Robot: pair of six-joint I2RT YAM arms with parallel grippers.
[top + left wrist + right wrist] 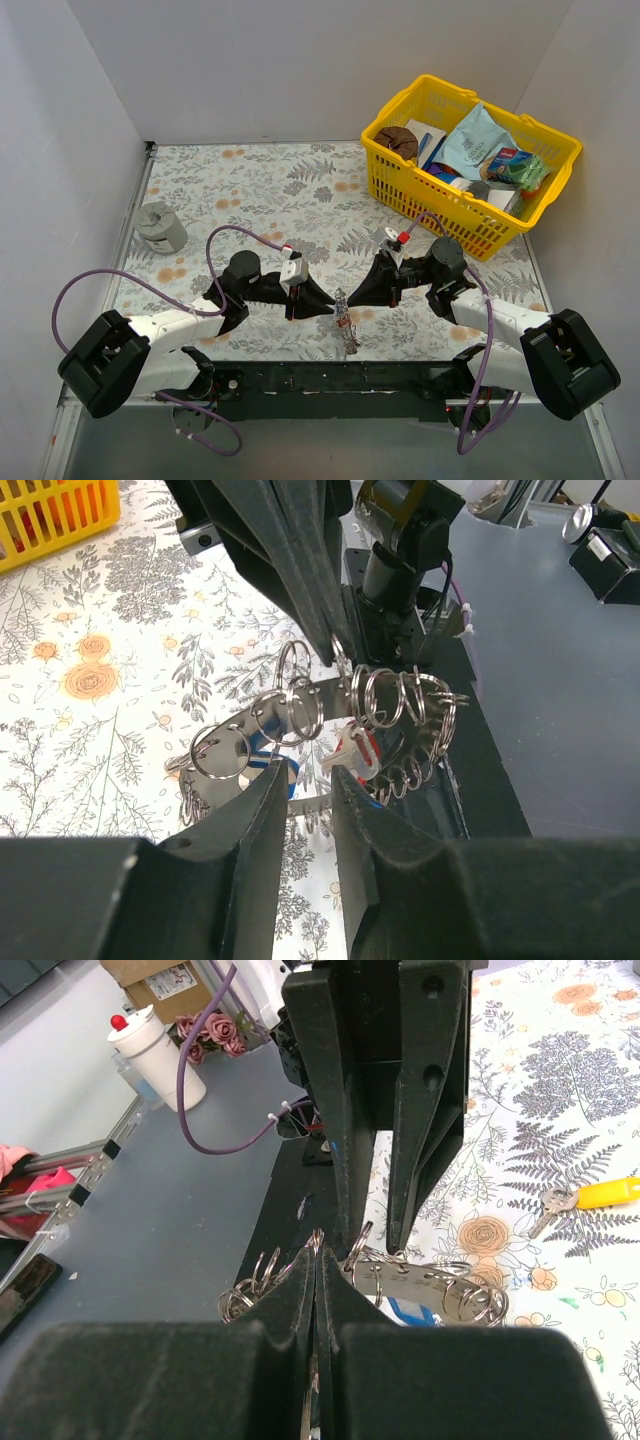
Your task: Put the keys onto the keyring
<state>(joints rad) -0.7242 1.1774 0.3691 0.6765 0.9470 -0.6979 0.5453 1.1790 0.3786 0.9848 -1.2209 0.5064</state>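
The right tool (pixel 318 1256), pinched on the keyring (pixel 317 1238), could lose that thin wire if the spread left tool (pixel 308 782) tugs the keys (pixel 358 752).

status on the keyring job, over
Right gripper shut on keyring. Left gripper straddles it, grip unclear. Yellow key loose on table. Nothing blocking.

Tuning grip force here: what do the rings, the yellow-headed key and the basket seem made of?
Rings: shiny silver metal wire, bright glints. Yellow-headed key: silvery metal blade, matte yellow head, probably plastic. Basket: moulded yellow lattice, likely plastic.
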